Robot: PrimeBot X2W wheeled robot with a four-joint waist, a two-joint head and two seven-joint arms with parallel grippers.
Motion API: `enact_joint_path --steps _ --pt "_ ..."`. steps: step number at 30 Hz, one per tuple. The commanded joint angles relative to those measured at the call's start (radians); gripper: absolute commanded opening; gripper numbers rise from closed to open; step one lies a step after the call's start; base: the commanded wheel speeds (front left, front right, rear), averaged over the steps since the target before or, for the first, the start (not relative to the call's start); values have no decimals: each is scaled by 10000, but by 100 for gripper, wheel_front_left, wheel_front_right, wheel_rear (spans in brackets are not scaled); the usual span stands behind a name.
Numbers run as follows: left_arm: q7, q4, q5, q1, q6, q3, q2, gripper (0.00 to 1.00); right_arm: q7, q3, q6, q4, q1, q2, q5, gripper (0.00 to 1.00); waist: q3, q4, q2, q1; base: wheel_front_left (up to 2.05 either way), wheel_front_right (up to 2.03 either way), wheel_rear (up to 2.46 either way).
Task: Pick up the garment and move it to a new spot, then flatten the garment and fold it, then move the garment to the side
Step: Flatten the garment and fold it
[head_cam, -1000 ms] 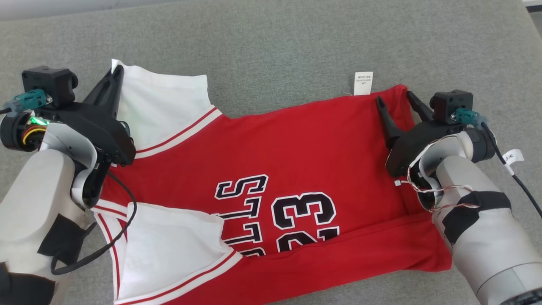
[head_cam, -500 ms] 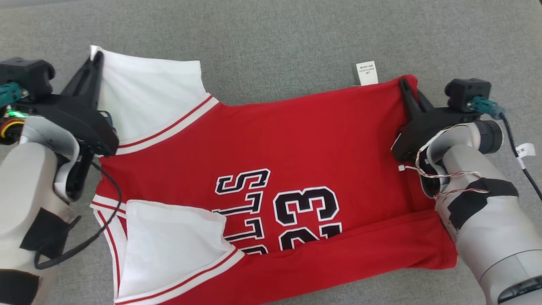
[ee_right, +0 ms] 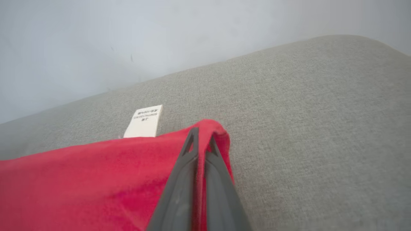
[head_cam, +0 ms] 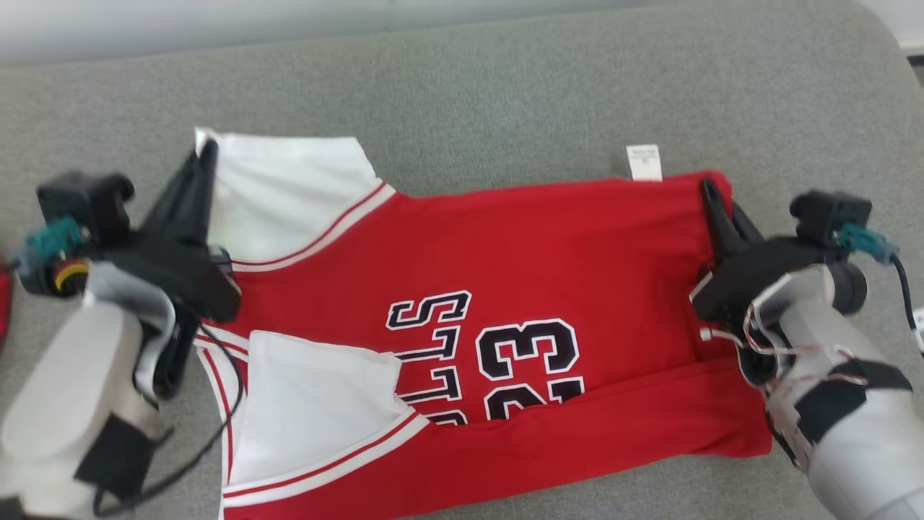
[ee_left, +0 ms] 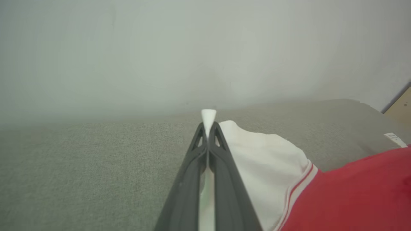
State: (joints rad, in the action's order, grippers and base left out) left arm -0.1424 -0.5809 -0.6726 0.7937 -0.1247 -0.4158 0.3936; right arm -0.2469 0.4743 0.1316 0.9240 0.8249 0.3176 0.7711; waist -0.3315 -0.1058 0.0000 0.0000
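- Across the middle of the cushion (head_cam: pixel 505 87) I find the jersey (head_cam: pixel 548 245) spread with its black-and-white print facing up. Its sleeves point toward the left edge and its hem toward the right edge.
- Left gripper (head_cam: pixel 205 160): its fingers are pressed together on the outer corner of the far sleeve (head_cam: pixel 289 195), toward the far-left corner of the cushion. From the left wrist I see a white tip of cloth poking out past the fingertips of this gripper (ee_left: pixel 208 128), with more white cloth pinched down between the fingers.
- Right gripper (head_cam: pixel 712 193): it is clamped on the far hem corner of the jersey, toward the right edge. From the right wrist I see red cloth (ee_right: pixel 80 183) wrapped over and caught between the fingers of this gripper (ee_right: pixel 201 138).
- Near sleeve (head_cam: pixel 317 404): it lies folded over the red body, white side up, and touches the lettering.
- A crease runs along the near side of the red body, from below the number out to the hem.
- Label (head_cam: pixel 644 162): white, sticking out from the far edge of the jersey, near the right gripper.
- The corner in the left gripper is off the cushion; I cannot tell whether the one in the right gripper is too.
- Wall (ee_left: pixel 192 48): pale, standing behind the far edge of the cushion.
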Motion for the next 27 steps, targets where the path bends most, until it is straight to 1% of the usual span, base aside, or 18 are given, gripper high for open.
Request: enact_joint_path --steps 1,3,5,11,13,14,21,23,27 --pt "-96 122 -71 -282 -47 -1 50 0 -49 70 -21 -85 -238 130 163 0 208 73 0 0 0 0 0" --pt "-250 439 -156 -811 -10 12 86 0 -96 292 -23 -453 -617 306 436 0 373 118 0 0 0 0 0" --pt "-373 814 -281 -1397 123 69 127 0 -120 447 -21 -826 -1073 478 834 0 561 187 0 0 0 0 0" --pt "-679 2254 -424 -3348 373 -1 151 0 -180 819 -21 -2018 -2343 1340 1489 0 1038 467 0 0 0 0 0" --pt "-739 2701 -413 -3942 557 -75 94 0 -186 646 -23 -2447 -2743 1636 1591 0 1174 570 0 0 0 0 0" --pt "-783 3043 -453 -4475 661 -168 28 0 -186 415 -21 -2836 -3212 1828 1653 0 1304 664 0 0 0 0 0" --pt "-956 3887 -542 -5994 1068 -399 -316 0 -173 -155 -21 -3994 -4730 2158 1620 0 1592 908 0 0 0 0 0" --pt "-1020 3912 -549 -6243 1116 -404 -384 0 -174 -291 -21 -4170 -5067 2229 1649 0 1641 948 0 0 0 0 0" --pt "-1095 3772 -706 -6636 1043 -381 -594 0 -174 -572 -23 -4193 -5571 2324 1615 0 1736 1000 0 0 0 0 0"
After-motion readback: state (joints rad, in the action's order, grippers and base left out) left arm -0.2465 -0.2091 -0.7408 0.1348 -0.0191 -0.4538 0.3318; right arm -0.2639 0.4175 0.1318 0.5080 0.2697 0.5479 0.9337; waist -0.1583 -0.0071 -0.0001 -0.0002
